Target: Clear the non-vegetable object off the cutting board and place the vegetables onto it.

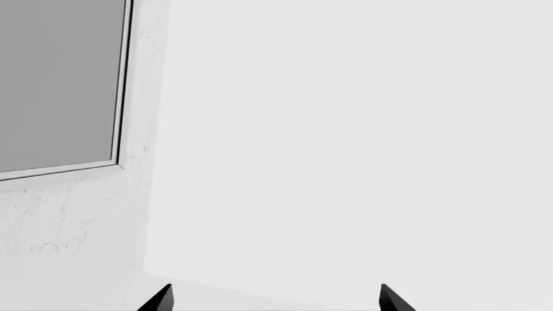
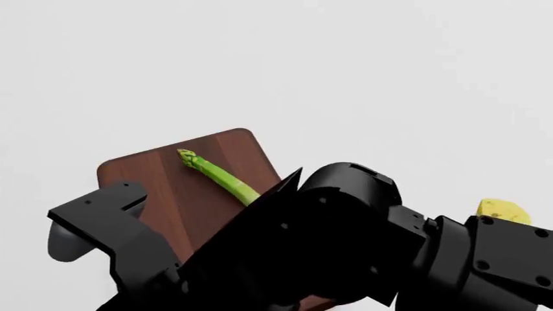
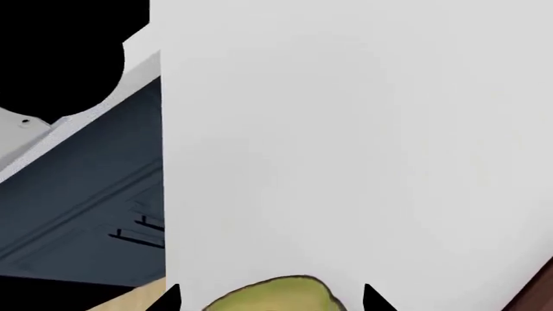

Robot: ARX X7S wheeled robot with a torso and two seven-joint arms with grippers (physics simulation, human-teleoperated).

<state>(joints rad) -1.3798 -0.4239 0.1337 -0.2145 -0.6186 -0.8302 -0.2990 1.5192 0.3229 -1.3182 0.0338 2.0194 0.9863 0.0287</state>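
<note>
1. The white surface [image 2: 363,78] is the largest thing in the head view: plain, smooth and matte, with no pattern.
2. The black right arm fills the lower part of the head view. It is glossy, hard-edged and blocky, with rounded joint housings, and it hides the near part of the board.
3. The cutting board [image 2: 164,175] is a dark brown wooden rectangle with rounded corners and fine lengthwise grain. It lies on the white surface at the lower left of centre in the head view.
4. The asparagus spear [image 2: 216,173] is slender and bright green with a scaly pointed tip. It lies diagonally on the board, its lower end hidden behind the arm.
5. The cheese wedge [image 2: 504,210] is small and yellow, with a dimpled face. It sits off the board, well to its right, partly hidden behind the right arm.
6. The avocado half [image 3: 274,295] shows only in the right wrist view: a rounded yellow-green dome with a thin dark rim, cut off by the picture's edge.
7. The right gripper [image 3: 272,299] shows two black pointed fingertips on either side of the avocado; I cannot tell whether they grip it.
8. The left gripper [image 1: 274,299] has its two black tips spread wide apart with nothing between them.
</note>
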